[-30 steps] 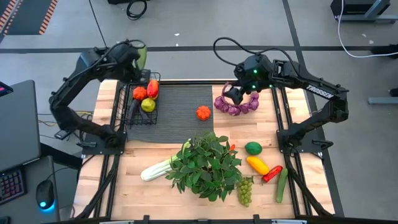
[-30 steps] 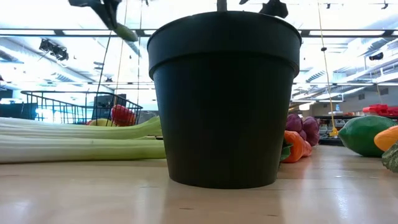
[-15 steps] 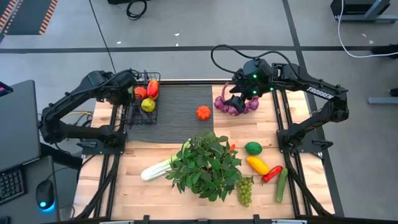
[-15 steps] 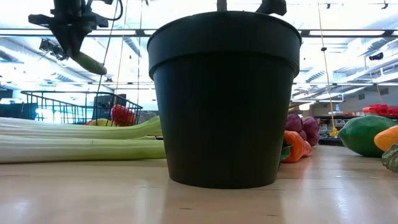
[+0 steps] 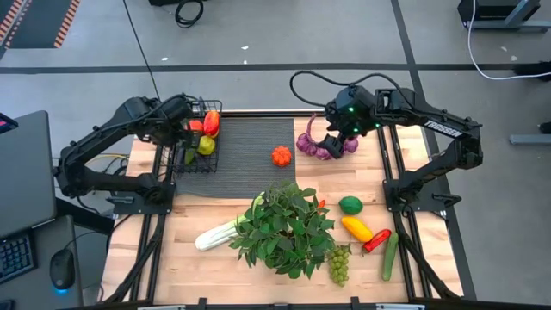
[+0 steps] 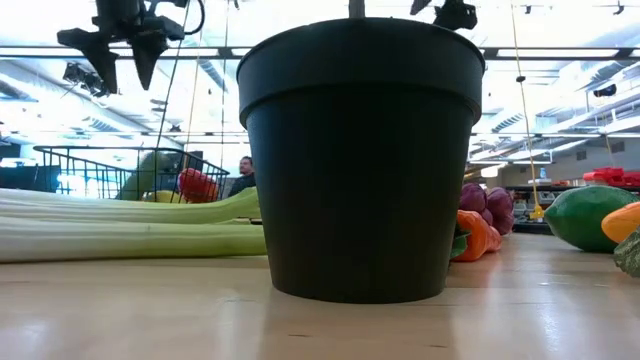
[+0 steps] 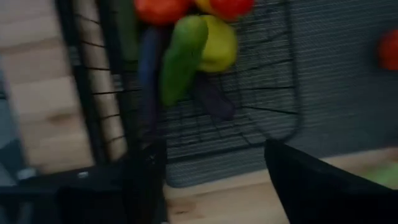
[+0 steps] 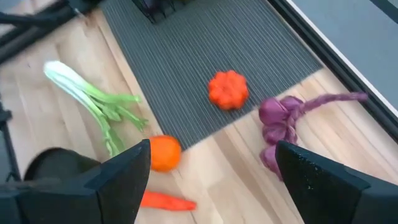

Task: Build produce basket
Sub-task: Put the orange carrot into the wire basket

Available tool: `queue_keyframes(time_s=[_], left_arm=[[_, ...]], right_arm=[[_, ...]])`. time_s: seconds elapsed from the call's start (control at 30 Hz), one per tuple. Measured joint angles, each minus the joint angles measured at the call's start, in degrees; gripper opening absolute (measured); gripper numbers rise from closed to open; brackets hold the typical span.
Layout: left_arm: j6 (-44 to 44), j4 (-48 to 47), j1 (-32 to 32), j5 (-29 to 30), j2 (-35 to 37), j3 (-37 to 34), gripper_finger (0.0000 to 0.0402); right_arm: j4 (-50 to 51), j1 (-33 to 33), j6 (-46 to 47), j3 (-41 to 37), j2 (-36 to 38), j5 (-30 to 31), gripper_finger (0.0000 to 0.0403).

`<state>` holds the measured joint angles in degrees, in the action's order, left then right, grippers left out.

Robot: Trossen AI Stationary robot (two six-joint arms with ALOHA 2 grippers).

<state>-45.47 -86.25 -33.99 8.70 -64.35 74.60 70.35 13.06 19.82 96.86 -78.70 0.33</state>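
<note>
I had the left pincer [image 5: 183, 129] above the basket [image 5: 211, 164] with its jaws apart, a green cucumber [image 7: 180, 59] dropping free among a few fruits already inside. Right of the basket, the right pincer [image 5: 334, 138] hung open over the purple bulb string [image 5: 323, 148]. By my reckoning most produce was left: celery [image 5: 213, 234], lime [image 5: 350, 205] and grapes [image 5: 340, 263] lay on the desk [image 5: 198, 267].

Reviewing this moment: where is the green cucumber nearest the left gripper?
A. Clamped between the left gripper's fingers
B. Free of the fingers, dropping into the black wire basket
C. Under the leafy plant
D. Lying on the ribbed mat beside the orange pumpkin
B: in the left wrist view the cucumber is clear of the left gripper, whose fingers stand open, and is over the basket beside the other produce.
</note>
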Motion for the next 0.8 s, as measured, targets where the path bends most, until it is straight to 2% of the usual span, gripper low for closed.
queue_keyframes(time_s=[0.17, 0.3, 0.47, 0.63, 0.8], left_arm=[[-2.1, 8.4, 4.3, -2.4, 0.3, 3.3, 0.029], [-2.8, 18.2, 7.9, -2.0, 0.3, 7.1, 0.0279], [-2.4, 31.7, 12.0, -1.6, 0.2, 7.9, 0.0257], [-0.6, 42.4, 15.9, -1.4, -0.8, 7.9, 0.0239], [-0.5, 45.7, 22.1, -1.4, -1.0, 7.9, 0.0226]], right_arm=[[0.6, 0.0, -0.5, -3.2, 0.1, -1.1, 0.0347], [0.4, -0.7, -2.2, -8.1, 0.1, -5.5, 0.0347], [-0.5, -3.8, -4.9, -16.2, 0.0, -6.6, 0.0347], [-6.8, -7.6, -8.1, -25.2, 0.0, -7.6, 0.0347], [-14.4, -10.9, -9.5, -31.6, 0.0, -7.6, 0.0347]])
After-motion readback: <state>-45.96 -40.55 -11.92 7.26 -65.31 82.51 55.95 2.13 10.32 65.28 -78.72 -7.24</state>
